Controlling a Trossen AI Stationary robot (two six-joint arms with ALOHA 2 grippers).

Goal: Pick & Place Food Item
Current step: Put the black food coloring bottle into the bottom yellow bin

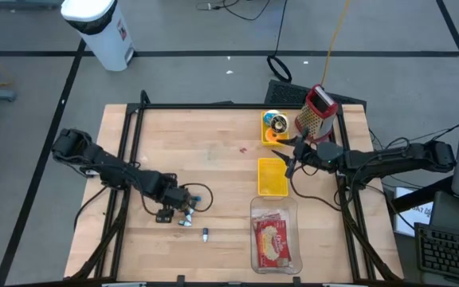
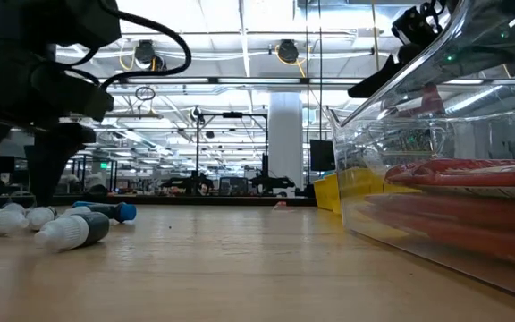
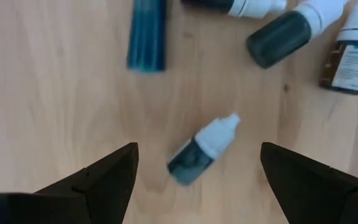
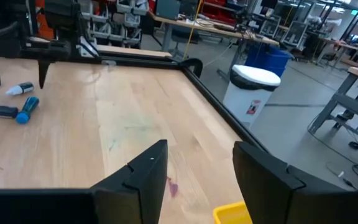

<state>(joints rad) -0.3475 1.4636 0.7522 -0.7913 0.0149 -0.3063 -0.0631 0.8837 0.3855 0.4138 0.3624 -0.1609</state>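
Observation:
Several small dark bottles with white caps lie on their sides on the wooden table, left of centre. My left gripper points down, open, above one of them, a finger on either side and apart from it. Other bottles and a blue-capped tube lie just beyond. In the high view this gripper is at the near left. My right gripper is open and holds nothing; it hangs level over the yellow tray.
A clear tub holding a red packet stands at the near right. A metal grater and a yellow bin with rolls of tape stand at the far right. One more bottle lies near the front edge. A black frame rims the table.

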